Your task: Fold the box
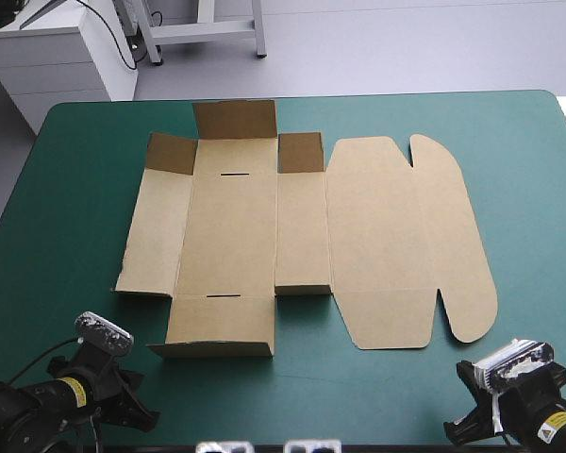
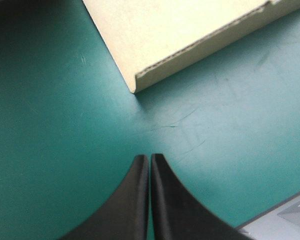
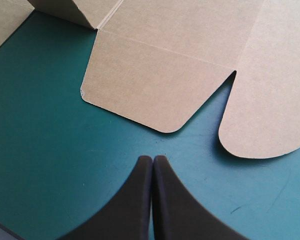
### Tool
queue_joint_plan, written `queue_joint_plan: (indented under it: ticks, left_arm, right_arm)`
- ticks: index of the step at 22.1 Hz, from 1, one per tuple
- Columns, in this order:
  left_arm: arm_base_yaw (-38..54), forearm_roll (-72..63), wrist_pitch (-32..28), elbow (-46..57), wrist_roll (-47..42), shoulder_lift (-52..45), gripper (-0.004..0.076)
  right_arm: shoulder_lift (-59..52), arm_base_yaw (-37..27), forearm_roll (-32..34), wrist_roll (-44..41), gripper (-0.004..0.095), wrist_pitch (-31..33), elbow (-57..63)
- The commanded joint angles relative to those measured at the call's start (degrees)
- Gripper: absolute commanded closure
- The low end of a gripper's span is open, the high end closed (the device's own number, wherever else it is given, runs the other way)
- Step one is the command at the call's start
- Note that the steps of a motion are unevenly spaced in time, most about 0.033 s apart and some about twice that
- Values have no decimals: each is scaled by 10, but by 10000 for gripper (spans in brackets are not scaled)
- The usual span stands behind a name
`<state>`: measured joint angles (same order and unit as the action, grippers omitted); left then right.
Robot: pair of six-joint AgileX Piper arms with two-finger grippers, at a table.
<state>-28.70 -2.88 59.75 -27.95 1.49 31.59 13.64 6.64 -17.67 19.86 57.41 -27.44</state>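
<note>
Ahead of the left gripper [image 2: 149, 156] and the right gripper [image 3: 152, 158], on the teal-green cover [image 1: 66, 189], the brown box [image 1: 231, 226]: a cut sheet of board, spread open and mostly flat, held by neither gripper. Left gripper low over bare cover, black fingers pressed together into one pointed arch, clamped on nothing. Just ahead of it and a little to one side, apart from the fingertips, a square corner of the nearest flap [image 2: 190, 25], with corrugated edge showing, tilted up a little from the cover. Right gripper likewise drawn together to a point, empty, over bare cover. Directly ahead of it, near but not touching, a flat tab [image 3: 150, 85] with rounded corners. Beside that tab, across a narrow notch, a large rounded ear [image 3: 270, 100] of the lid part, also lying flat. Farther ahead of the left gripper, the tray part: a wide middle panel [image 1: 231, 236] with two thin slots, a long side panel on either side, an upright flap [image 1: 234, 118] at the far end, and two small corner flaps [image 1: 170, 153] raised beside it. Farther ahead of the right gripper, the rest of the lid part lying flat, with a second ear [image 1: 434, 160] at its far end. Grippers well apart from each other, the sheet ahead of and between them.
</note>
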Motion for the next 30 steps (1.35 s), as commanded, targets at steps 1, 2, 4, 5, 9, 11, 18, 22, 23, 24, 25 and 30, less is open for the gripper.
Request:
queue_joint_plan:
  ticks: [1,2,4,5,9,11,18,22,23,24,25,30]
  left_arm:
    - [0,-5,-20,-16,-1,4,732]
    - [0,-5,-20,-16,-1,4,732]
    - [0,-5,-20,-16,-1,4,732]
    - [0,-5,-20,-16,-1,4,732]
    - [0,-5,-20,-16,-1,4,732]
    - [0,-5,-20,-16,-1,4,732]
    - [0,-6,-9,-35,4,4,732]
    - [0,0,6,-131,4,6,732]
    - [0,3,4,-146,4,8,731]
    - [0,8,2,-166,4,11,731]
    - [0,20,1,-190,4,21,731]
    - [0,35,9,-293,0,113,721]
  right_arm:
    - [6,0,-11,1,928,-32,-13]
    - [6,0,-11,1,928,-32,-13]
    - [6,0,-11,1,928,-32,-13]
    - [6,0,-11,1,928,-32,-13]
    - [6,0,-11,1,928,-32,-13]
    - [6,0,-11,1,928,-32,-13]
    - [6,0,-11,1,928,-32,-13]
    - [6,0,-11,1,928,-32,-13]
    - [6,0,-11,1,928,-32,-13]
    - [6,0,-11,1,928,-32,-13]
    - [6,0,-11,1,928,-32,-13]
    - [6,0,-11,1,928,-32,-13]
